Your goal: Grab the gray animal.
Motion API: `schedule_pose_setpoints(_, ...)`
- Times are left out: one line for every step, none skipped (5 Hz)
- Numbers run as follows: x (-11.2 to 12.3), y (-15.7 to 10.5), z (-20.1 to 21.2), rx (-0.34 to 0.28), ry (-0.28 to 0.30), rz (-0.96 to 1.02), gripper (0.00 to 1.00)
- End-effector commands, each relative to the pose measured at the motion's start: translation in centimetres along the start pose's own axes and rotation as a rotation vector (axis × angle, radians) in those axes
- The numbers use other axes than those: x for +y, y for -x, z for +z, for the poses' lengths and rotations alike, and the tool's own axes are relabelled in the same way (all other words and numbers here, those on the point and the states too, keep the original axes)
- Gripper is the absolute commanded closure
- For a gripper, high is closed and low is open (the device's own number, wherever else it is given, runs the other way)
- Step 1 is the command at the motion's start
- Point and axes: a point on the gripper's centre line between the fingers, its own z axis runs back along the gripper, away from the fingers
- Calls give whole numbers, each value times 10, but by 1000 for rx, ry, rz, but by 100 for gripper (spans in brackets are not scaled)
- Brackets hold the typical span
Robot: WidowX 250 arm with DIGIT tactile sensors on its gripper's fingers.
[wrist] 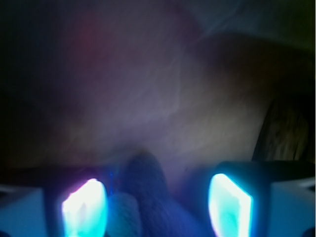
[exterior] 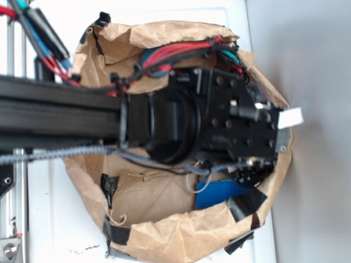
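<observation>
Two views: you get different halves of the story from each.
Exterior view: the black arm (exterior: pixel 219 123) fills a crumpled brown paper bag (exterior: pixel 164 230) patched with black tape; a blue block (exterior: pixel 216 194) peeks out beneath it. You cannot see the claw tips or the animal here.
Wrist view: dim and blurred; two glowing fingertips (wrist: pixel 84 207) stand apart, with the gray animal (wrist: pixel 145 197) low between them, nearer the left one.
Claw (wrist: pixel 155 210): spread wide, not pressing on the animal as far as you can see.
Animal's axis: a dark gray lobe runs up from the bottom edge; its facing cannot be told.
Surface: white table (exterior: pixel 60 219) under the bag, gray wall (exterior: pixel 312 66) beside it.
</observation>
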Motion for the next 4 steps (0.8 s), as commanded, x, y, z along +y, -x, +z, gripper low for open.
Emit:
schedule_pose_setpoints(21, -5, 46, -137, 61, 37, 100)
schedule_pose_setpoints(30, 2, 69, -132, 108, 42, 100)
schedule_pose_setpoints(47, 14, 99, -138, 182, 57, 100)
schedule_pose_setpoints(62, 26, 121, -129, 248, 57, 100)
